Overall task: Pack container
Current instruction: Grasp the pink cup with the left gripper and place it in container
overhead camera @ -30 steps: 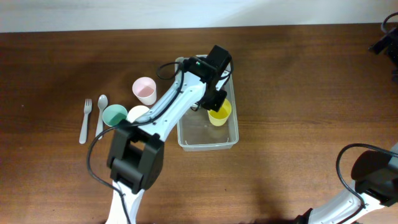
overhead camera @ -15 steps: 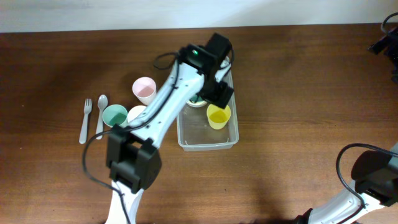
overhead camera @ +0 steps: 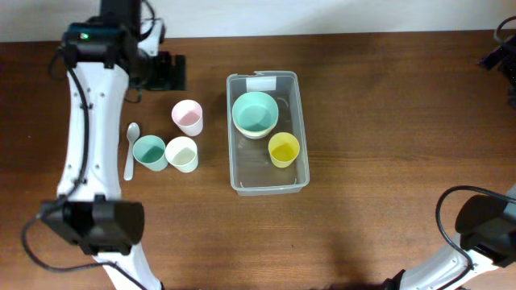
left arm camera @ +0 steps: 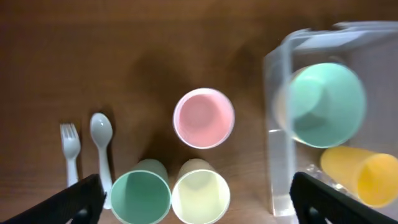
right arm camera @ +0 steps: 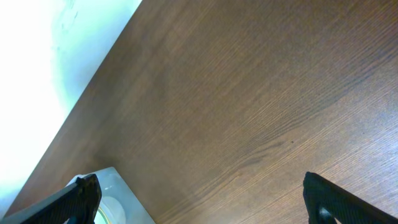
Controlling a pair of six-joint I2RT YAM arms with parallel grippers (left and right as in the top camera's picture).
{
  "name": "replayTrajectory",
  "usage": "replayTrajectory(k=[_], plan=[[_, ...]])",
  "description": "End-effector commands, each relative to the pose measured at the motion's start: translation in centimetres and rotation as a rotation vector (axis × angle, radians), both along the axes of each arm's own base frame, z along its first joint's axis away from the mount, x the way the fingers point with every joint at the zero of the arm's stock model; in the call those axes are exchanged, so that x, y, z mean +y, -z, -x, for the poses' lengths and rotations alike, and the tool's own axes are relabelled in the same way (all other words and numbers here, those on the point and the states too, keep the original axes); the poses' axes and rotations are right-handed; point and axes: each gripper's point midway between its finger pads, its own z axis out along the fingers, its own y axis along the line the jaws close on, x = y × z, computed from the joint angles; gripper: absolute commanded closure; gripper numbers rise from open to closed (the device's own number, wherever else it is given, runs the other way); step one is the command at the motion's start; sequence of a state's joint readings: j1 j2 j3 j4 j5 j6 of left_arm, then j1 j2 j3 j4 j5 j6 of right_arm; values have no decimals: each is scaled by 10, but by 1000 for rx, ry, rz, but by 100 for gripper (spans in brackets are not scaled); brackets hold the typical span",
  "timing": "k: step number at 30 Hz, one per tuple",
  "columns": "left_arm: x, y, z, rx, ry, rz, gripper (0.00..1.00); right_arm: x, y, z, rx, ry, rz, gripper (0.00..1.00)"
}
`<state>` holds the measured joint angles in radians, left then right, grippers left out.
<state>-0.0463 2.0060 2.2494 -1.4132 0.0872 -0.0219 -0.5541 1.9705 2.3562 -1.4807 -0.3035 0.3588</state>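
The clear container [overhead camera: 266, 177] stands mid-table with a green bowl [overhead camera: 255, 113] and a yellow cup [overhead camera: 284, 149] inside it. To its left stand a pink cup [overhead camera: 187, 117], a teal cup [overhead camera: 149, 151] and a cream cup [overhead camera: 182, 153]. My left gripper [overhead camera: 165, 71] hangs open and empty at the back left, high above those cups. In the left wrist view its gripper [left arm camera: 199, 200] looks down on the pink cup [left arm camera: 204, 118], the teal cup [left arm camera: 140, 198], the cream cup [left arm camera: 200, 196] and the container [left arm camera: 280, 155]. My right gripper [right arm camera: 208, 199] is open over bare wood.
A spoon [overhead camera: 131, 149] lies left of the teal cup; a fork [left arm camera: 70, 149] lies beside the spoon [left arm camera: 101, 134], and in the overhead view my left arm hides it. The right gripper [overhead camera: 504, 52] sits at the far right edge. A container corner [right arm camera: 106, 186] shows in the right wrist view.
My left gripper opened and let go of the green bowl inside the container, then swung up and away to the back left. The green bowl is uncovered. The right arm stayed still.
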Motion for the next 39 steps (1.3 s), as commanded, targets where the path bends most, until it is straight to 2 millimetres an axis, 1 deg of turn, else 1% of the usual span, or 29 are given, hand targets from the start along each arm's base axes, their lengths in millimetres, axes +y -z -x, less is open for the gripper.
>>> replayTrajectory(k=[1, 2, 7, 8, 9, 10, 11, 12, 14, 16, 17, 19, 20, 21, 23, 26, 28, 29, 31, 32, 33, 35, 38, 39], plan=[[-4, 66, -8, 142, 88, 102, 11, -2, 1, -1, 1, 2, 2, 1], [-8, 86, -9, 178, 127, 133, 15, -2, 1, -1, 1, 2, 2, 1], [-7, 135, -14, 277, 120, 135, 17, -2, 1, -1, 1, 2, 2, 1], [-6, 141, -15, 285, 118, 137, 17, -2, 1, -1, 1, 2, 2, 1], [-6, 149, -17, 296, 115, 138, 22, -2, 1, -1, 1, 2, 2, 1], [-5, 153, -17, 301, 114, 139, 23, -2, 1, -1, 1, 2, 2, 1], [-4, 163, -19, 314, 107, 141, 28, -2, 1, -1, 1, 2, 2, 1], [-3, 167, -20, 319, 106, 141, 31, -2, 1, -1, 1, 2, 2, 1], [-2, 175, -20, 336, 91, 145, 34, -2, 1, -1, 1, 2, 2, 1], [-2, 180, -20, 345, 90, 145, 35, -2, 1, -1, 1, 2, 2, 1], [-2, 180, -21, 343, 91, 146, 39, -2, 1, -1, 1, 2, 2, 1], [-2, 180, -23, 331, 92, 144, 49, -2, 1, -1, 1, 2, 2, 1], [-2, 180, -26, 320, 92, 144, 59, -2, 1, -1, 1, 2, 2, 1], [-2, 180, -28, 312, 93, 143, 64, -2, 1, -1, 1, 2, 2, 1], [-2, 180, -31, 301, 93, 142, 64, -2, 1, -1, 1, 2, 2, 1], [-1, 186, -34, 298, 93, 142, 63, -2, 1, -1, 1, 2, 2, 1], [-2, 197, -35, 313, 92, 143, 63, -2, 1, -1, 1, 2, 2, 1], [-2, 202, -34, 322, 92, 144, 65, -2, 1, -1, 1, 2, 2, 1], [-2, 212, -33, 344, 90, 145, 80, -2, 1, -1, 1, 2, 2, 1], [-2, 214, -33, 347, 90, 145, 84, -2, 1, -1, 1, 2, 2, 1], [-2, 214, -33, 344, 90, 145, 93, -2, 1, -1, 1, 2, 2, 1], [-2, 209, -36, 328, 91, 144, 93, -2, 1, -1, 1, 2, 2, 1], [-1, 185, -42, 290, 94, 142, 94, -2, 1, -1, 1, 2, 2, 1], [-1, 166, -46, 258, 96, 139, 97, -2, 1, -1, 1, 2, 2, 1]])
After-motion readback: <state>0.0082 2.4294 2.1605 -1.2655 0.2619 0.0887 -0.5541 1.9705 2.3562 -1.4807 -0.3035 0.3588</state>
